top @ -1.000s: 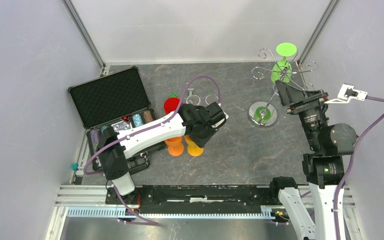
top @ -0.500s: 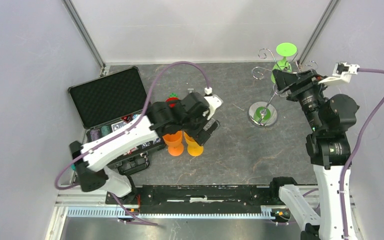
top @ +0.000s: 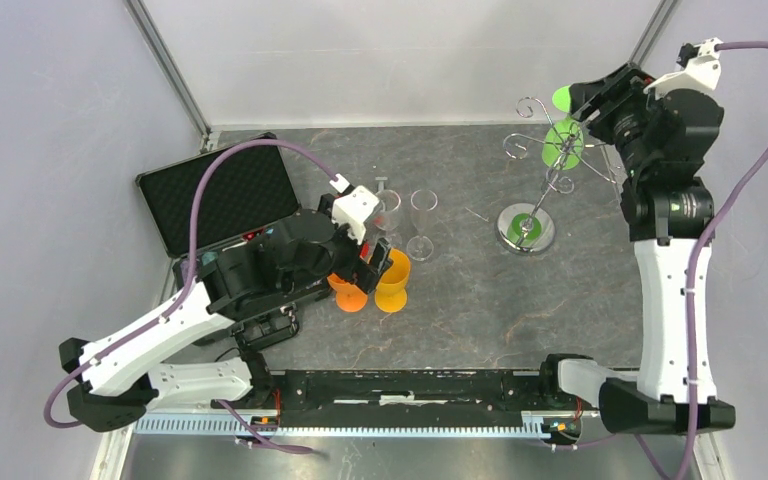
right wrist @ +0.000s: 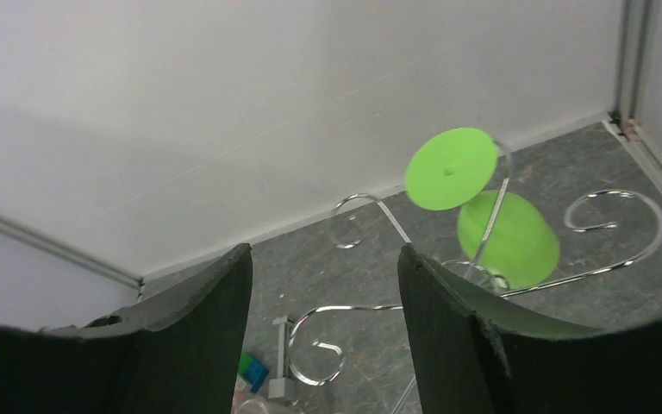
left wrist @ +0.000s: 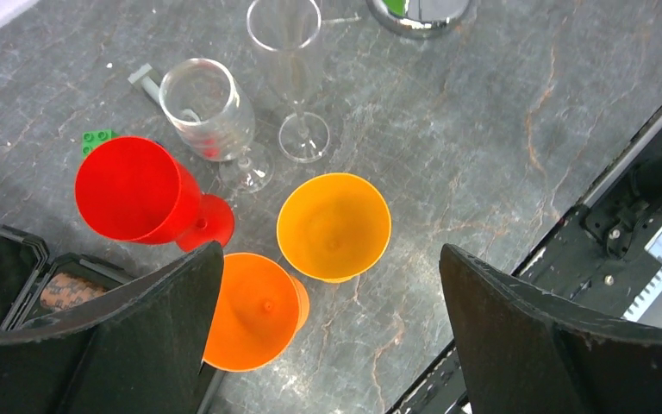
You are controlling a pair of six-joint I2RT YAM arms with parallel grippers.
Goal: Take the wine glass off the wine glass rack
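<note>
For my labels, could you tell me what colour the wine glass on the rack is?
Bright green; the wine glass shows best in the right wrist view.

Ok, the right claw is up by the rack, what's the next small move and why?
Probably slide the right claw sideways toward the green wine glass: it hangs upside down on the rack, off to one side of the gap between the open fingers, so closing now would likely miss it.

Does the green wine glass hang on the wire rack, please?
Yes, the green wine glass hangs upside down on the wine glass rack.
</note>
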